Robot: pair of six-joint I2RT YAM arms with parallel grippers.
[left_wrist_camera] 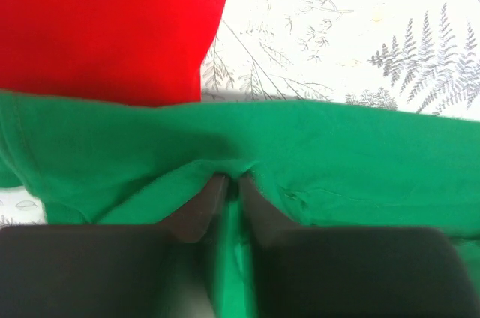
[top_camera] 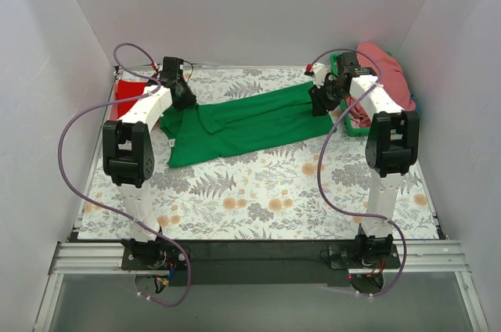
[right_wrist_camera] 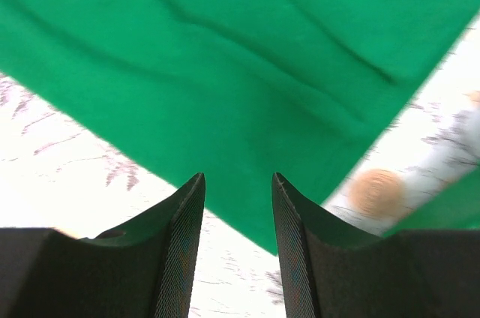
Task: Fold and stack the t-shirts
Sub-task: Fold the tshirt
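Note:
The bright green t-shirt (top_camera: 246, 122) lies spread across the back middle of the floral table. My left gripper (top_camera: 182, 93) is slightly open over a fold of the green shirt (left_wrist_camera: 315, 160) at its left end. The red shirt (top_camera: 129, 95) lies at the far left and fills the upper left of the left wrist view (left_wrist_camera: 112, 25). My right gripper (top_camera: 319, 101) is open over the shirt's right corner (right_wrist_camera: 247, 108), which lies just ahead of the fingertips (right_wrist_camera: 193, 198). Pink shirts (top_camera: 383, 77) are heaped at the back right.
The green plastic basket (top_camera: 354, 125) under the pink heap stands at the back right, close to my right arm. White walls enclose the table on three sides. The floral tablecloth (top_camera: 266, 191) covers the front half.

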